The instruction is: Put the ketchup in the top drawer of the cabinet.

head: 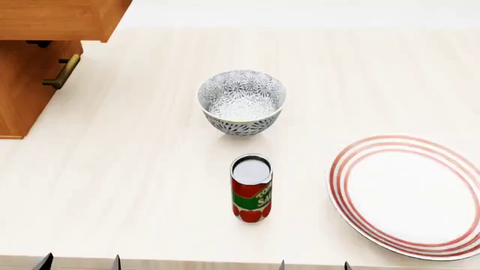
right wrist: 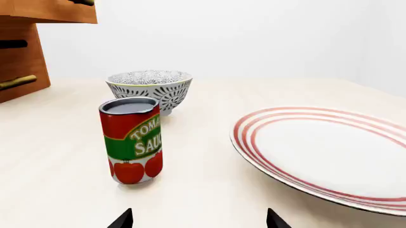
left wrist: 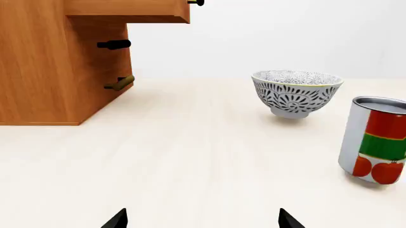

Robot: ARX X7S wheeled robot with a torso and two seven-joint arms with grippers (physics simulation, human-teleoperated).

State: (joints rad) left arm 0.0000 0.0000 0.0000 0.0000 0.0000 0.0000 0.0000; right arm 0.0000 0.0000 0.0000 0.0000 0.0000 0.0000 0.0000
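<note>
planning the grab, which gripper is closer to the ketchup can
Right, by a small margin. In the head view the right gripper sits just right of the ketchup, near the table's front edge; the left gripper is farther off to its left.

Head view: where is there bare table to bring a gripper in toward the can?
Bare table runs wide between the cabinet and the can; the near edge in front of the can is free too. A narrower strip separates can and plate. Tightest is behind the can, where the bowl stands close.
</note>
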